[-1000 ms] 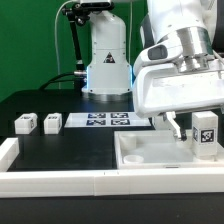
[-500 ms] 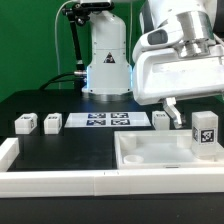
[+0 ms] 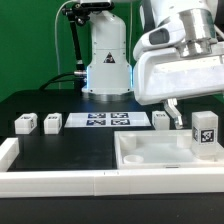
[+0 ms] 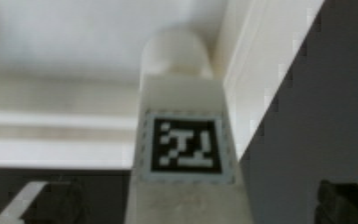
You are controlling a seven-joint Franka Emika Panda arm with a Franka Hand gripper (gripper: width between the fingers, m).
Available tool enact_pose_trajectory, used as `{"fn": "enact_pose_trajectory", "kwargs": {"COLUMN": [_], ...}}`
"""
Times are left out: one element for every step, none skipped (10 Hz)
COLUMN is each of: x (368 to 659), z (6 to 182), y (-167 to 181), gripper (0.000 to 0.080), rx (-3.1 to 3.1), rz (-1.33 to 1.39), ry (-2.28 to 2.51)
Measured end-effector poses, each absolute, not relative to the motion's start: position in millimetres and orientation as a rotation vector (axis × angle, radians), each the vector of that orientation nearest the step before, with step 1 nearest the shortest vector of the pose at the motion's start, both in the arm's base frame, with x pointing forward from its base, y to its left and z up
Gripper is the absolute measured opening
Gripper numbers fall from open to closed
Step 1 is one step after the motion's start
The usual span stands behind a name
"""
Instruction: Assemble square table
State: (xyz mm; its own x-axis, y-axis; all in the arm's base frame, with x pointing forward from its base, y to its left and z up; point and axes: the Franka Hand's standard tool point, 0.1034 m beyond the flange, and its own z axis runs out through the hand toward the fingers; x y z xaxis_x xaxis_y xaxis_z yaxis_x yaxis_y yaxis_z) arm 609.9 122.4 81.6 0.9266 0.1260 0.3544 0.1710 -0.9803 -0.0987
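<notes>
On a black table (image 3: 70, 150), a leg (image 3: 205, 130) stood upright in the slab's (image 3: 140, 178) corner, probably seated for attachment. The gripper (image 3: 184, 113) hovered above it, wide and empty.

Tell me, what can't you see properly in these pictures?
Exterior view: the tabletop runs off that view's right edge.
Exterior view: markers on the three small legs are too small to read.
Wrist view: the marker-tagged leg is blurred; the gripper is mostly cut off by the edge.
</notes>
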Motion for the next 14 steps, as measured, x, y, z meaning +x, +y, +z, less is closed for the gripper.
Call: {"fn": "enact_pose_trajectory", "kwargs": {"x": [613.4,611.8,614.3,615.7,609.0,609.6,609.3,606.5,602.9,602.6,603.1,603.4,603.9,604.2], "z": [82.5,82.3,85.0,85.0,83.2,82.4,81.3,79.4,77.5,77.4,77.5,77.6,77.4,77.3], "y": [121.9,123.3,123.2,123.0,124.0,122.8,121.9,120.9,121.2,122.6,121.9,121.4,120.3,119.6], "gripper": [0.0648,0.0648,0.0648,0.0648,0.0648,0.0648,0.0648,0.0648,0.0648,0.0648,0.0618,0.0618,0.0475,0.0307], "rx": [-2.962,-2.965,-2.962,-2.959,-2.954,-2.956,-2.958,-2.96,-2.962,-2.962,-2.962,-2.962,-2.962,-2.963], "rz": [-0.465,-0.305,-0.197,-0.152,-0.049,-0.053,-0.067,-0.061,-0.051,-0.051,-0.052,-0.053,-0.053,-0.055], "ry": [-0.231,-0.237,-0.24,-0.241,-0.243,-0.24,-0.233,-0.22,-0.201,-0.202,-0.202,-0.206,-0.205,-0.205]}}
